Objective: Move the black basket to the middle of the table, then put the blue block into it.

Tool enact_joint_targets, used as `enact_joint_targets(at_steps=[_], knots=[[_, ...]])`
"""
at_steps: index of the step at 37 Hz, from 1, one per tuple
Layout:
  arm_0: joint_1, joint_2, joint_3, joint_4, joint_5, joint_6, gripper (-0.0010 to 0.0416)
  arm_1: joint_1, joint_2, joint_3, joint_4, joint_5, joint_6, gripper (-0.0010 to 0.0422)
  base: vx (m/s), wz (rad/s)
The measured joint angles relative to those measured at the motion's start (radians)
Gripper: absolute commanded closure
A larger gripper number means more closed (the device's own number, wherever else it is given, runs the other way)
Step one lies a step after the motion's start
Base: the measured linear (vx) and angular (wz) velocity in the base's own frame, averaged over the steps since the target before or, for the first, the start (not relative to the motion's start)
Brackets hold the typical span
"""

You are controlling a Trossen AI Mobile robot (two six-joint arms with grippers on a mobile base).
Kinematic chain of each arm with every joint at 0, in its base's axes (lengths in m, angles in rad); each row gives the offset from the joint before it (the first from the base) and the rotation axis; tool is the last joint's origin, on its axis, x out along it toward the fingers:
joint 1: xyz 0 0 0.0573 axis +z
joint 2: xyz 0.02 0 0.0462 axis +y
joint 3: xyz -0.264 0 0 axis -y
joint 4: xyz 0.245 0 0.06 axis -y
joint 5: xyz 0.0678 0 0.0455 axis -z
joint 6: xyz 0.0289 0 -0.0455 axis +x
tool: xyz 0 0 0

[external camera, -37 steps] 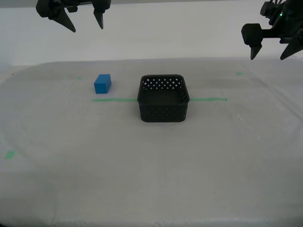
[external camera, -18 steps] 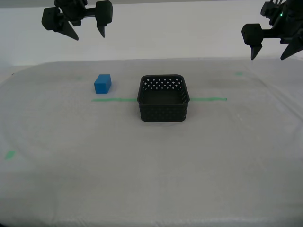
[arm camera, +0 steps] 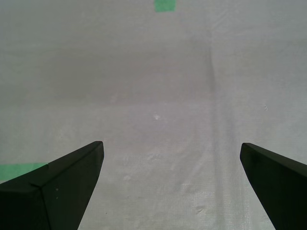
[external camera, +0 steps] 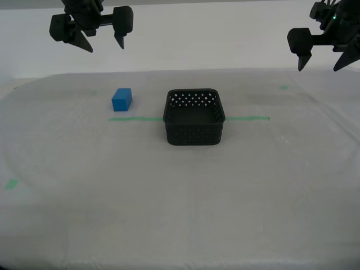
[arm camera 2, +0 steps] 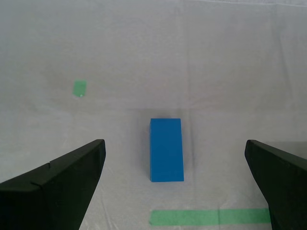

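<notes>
Presently on the tabletop [external camera: 180, 214]: whitish-grey surface, rounded far corners, one thin green tape line [external camera: 135, 118] running across it behind the middle.

Item, black basket [external camera: 194, 117]: rectangular, perforated lattice walls, upright, open side up, nothing visible inside. It sits about midway across the tabletop in the exterior view, straddling the tape line, which shows on both sides of it.

Item, blue block [external camera: 121, 99]: small bright-blue cuboid, lying flat on the tabletop toward the exterior view's left of the basket, apart from it, just behind the tape line. In the second wrist view the block [arm camera 2: 166, 149] lies centred between the two dark fingers, with the tape line [arm camera 2: 211, 216] close by and a small green mark [arm camera 2: 79, 88] farther off.

Item, my second gripper [external camera: 102, 40]: held high above the tabletop at the exterior view's upper left, over the area behind the block, touching nothing. Fingers [arm camera 2: 53, 184] spread wide apart, nothing between them.

Item, my first gripper [external camera: 322, 61]: held high at the exterior view's upper right, well apart from basket and block. Fingers [arm camera: 53, 184] spread wide apart, nothing held; its wrist view shows only bare tabletop, a bit of green tape at one edge and a green mark [arm camera: 165, 5] far off.

Item, small green marks [external camera: 11, 184]: one near the exterior view's left edge, others faint toward the back.
</notes>
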Motion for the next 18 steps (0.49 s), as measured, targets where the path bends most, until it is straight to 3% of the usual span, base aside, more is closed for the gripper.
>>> enact_joint_targets(at_steps=[8, 13, 18], knots=[[0.0, 0.0, 0.0, 0.001, 0.0, 0.0, 0.0007, 0.004, 0.042, 0.018, 0.029, 0.002, 0.002, 0.0011, 0.0, 0.0], [0.001, 0.0, 0.0, 0.002, 0.0, 0.0, 0.0007, 0.005, 0.127, 0.069, 0.018, 0.037, 0.011, 0.0011, 0.0, 0.0], [-0.001, 0.0, 0.0, 0.003, 0.0, 0.0, 0.0007, 0.0, 0.181, 0.103, 0.009, 0.045, 0.011, 0.0011, 0.0, 0.0]])
